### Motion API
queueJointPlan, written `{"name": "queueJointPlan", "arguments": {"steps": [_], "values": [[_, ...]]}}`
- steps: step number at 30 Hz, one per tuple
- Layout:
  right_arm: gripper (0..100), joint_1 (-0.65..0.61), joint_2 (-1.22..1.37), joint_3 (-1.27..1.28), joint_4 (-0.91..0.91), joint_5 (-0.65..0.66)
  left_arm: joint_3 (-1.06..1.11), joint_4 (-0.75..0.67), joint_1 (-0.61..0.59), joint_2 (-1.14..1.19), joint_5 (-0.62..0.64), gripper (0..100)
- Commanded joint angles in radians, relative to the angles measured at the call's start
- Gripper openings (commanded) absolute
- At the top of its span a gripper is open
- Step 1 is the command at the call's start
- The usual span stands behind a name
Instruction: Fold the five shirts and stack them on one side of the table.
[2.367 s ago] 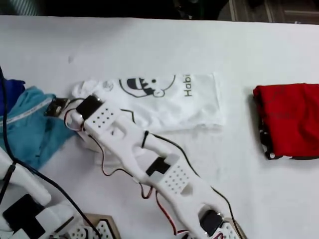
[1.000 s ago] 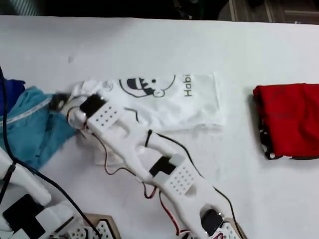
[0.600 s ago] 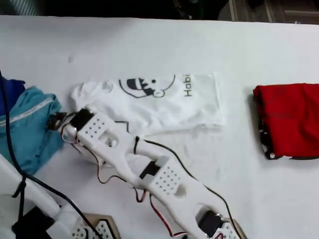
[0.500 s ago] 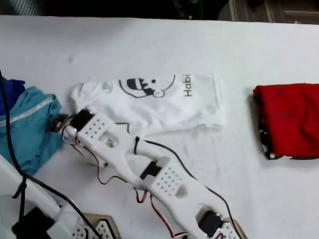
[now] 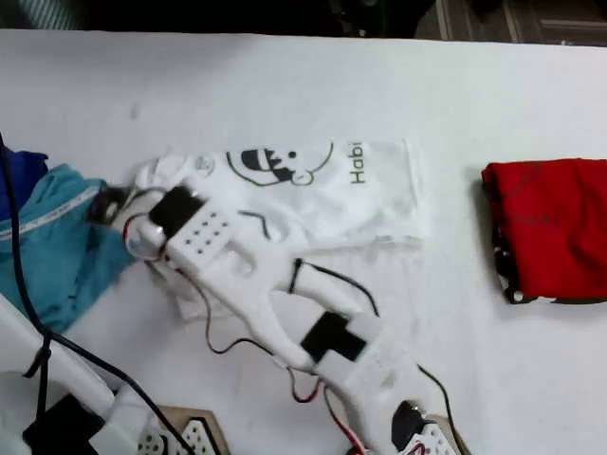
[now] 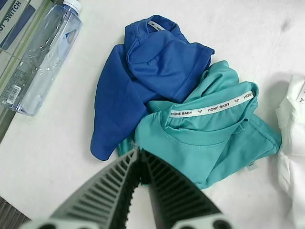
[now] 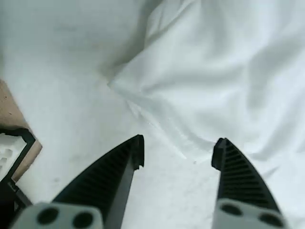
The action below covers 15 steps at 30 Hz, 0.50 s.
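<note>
Flanking creased white shirt (image 7: 214, 71): ribbed right end effector (image 7: 177, 147)

The right gripper (image 5: 106, 202) is now farther from the near table edge than half a second ago. It is again at the sleeve end of the white shirt (image 5: 322, 194), just beside the teal shirt (image 5: 57, 251). The elbow (image 5: 332, 338) of the right arm (image 5: 237, 275) now sits more to the right. The left arm (image 5: 57, 374) now fills more of the near left corner than 2.4 s ago.

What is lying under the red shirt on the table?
Under the red shirt, a dark fabric edge peeks out at one side. The rest is covered, so what it is cannot be told.
</note>
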Motion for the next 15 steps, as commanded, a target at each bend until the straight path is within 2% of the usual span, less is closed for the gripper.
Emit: {"name": "queueJointPlan", "arguments": {"steps": [1, 5, 7, 11, 15], "values": [[19.7, 0.09, -0.076, -0.048, -0.114, -0.005, -0.006, -0.002, 0.007, -0.025, 0.003, 3], [0.4, 0.163, -0.005, -0.058, -0.401, -0.005, -0.006, 0.0, 0.008, -0.025, 0.008, 3], [4.7, 0.163, 0.053, -0.058, -0.529, -0.006, -0.005, 0.0, 0.008, -0.025, 0.008, 3], [1.7, 0.114, 0.196, -0.058, -0.723, -0.006, -0.005, 0.0, 0.007, -0.025, 0.009, 3], [1.9, 0.074, 0.323, -0.058, -0.794, -0.006, -0.005, 0.002, 0.004, -0.028, 0.008, 3]]}}
